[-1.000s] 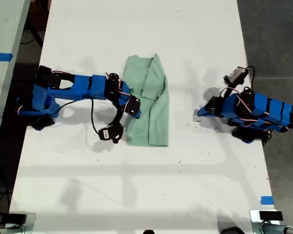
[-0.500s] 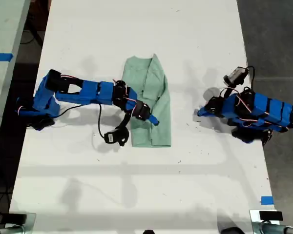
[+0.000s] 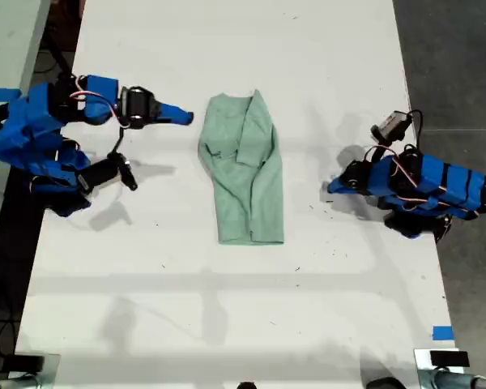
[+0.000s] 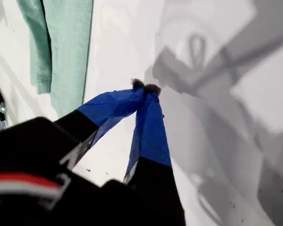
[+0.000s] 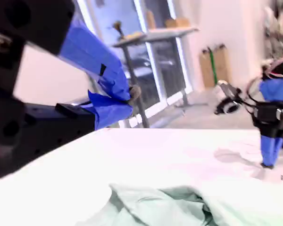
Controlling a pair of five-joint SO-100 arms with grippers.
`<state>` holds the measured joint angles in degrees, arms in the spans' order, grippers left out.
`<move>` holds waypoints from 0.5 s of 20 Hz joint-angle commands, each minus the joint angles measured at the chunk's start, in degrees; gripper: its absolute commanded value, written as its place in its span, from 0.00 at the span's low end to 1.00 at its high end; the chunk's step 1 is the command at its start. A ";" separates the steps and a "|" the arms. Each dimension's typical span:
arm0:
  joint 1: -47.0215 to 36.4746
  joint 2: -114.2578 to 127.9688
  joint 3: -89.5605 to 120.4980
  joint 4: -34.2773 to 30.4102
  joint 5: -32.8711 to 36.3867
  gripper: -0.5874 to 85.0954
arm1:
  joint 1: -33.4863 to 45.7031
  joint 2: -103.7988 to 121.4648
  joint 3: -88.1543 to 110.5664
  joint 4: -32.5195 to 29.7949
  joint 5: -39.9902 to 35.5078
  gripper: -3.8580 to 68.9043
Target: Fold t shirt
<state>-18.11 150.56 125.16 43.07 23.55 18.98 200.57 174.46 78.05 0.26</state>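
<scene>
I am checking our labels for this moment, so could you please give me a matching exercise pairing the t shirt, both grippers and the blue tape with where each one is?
Things:
1. t shirt
2. my first gripper
3. my second gripper
4. blue tape

Places:
A. shut, off the shirt's side on the exterior view's left
B. near the table edge, low on the exterior view's right
C. lying as a narrow strip mid-table
D. shut, off the shirt's side on the exterior view's right

Pairs: 1-C, 2-D, 3-A, 4-B

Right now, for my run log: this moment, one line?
pale mint-green cloth t shirt: narrow fold, flat | my first hand: shut, empty | my second hand: shut, empty
</scene>
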 commanded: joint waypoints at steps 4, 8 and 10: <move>-1.49 33.57 54.49 -14.77 -5.98 0.00 | 0.62 0.70 2.37 0.35 0.09 0.05; -3.52 55.55 59.24 -0.35 -6.15 0.00 | 1.41 0.70 2.20 0.53 0.00 0.05; -3.78 55.90 58.80 2.72 -8.44 0.00 | 0.97 0.70 2.29 0.62 0.53 0.05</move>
<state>-21.18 203.38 182.99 43.86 17.40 19.86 200.57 174.46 78.05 0.26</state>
